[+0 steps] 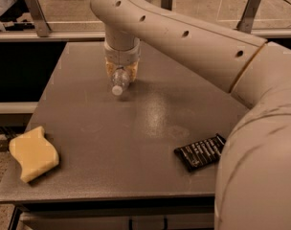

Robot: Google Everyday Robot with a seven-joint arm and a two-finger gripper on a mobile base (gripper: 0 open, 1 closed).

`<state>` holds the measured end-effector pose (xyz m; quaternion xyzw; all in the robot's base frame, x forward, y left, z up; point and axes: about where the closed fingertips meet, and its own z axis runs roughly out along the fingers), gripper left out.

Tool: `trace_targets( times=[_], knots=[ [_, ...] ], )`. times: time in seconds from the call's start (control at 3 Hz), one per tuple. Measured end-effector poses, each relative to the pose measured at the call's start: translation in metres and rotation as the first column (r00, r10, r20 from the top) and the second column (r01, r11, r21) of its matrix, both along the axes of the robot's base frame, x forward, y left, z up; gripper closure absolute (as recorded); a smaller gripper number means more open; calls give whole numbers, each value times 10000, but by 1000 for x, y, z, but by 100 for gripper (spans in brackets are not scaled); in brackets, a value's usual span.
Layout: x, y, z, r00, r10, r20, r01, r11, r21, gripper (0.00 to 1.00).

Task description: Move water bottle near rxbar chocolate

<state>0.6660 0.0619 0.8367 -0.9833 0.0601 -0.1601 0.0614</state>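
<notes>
Camera view. Noted the arm [184, 37] coming in as a thick pale bulk at 4 o'clock, bending at a shoulder joint near 3 o'clock, then running as a long link with round holes up toward 11 o'clock. Found its wrist turned straight down over the far part of the table [136, 128].

Logged the gripper [121, 72] below that wrist, at about 11 o'clock from the tabletop's middle, pointing down. Found it clamped on the water bottle [120, 78], amber pads [134, 70] pressed close on both sides of the clear ribbed body. Saw the bottle tilted, white cap [117, 89] toward the camera at 6 o'clock of the gripper, a small shadow just beside it. Could not tell whether the bottle rested on the table or hung just off it.

Placed the rxbar chocolate [200, 152] flat at 4 o'clock on the tabletop, well apart from the bottle, its far end slipping behind the arm's bulk. Made out rows of white lettering on the black wrapper, none readable. Could not make out any label on the bottle.

Marked a wavy yellow sponge [33, 153] at 8 o'clock, overhanging the table's near-left edge.
</notes>
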Motion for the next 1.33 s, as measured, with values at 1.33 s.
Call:
trace_targets(
  times=[1.33],
  knots=[
    [-134, -75, 63, 9989, 102, -456, -74, 9981, 613, 100]
  ],
)
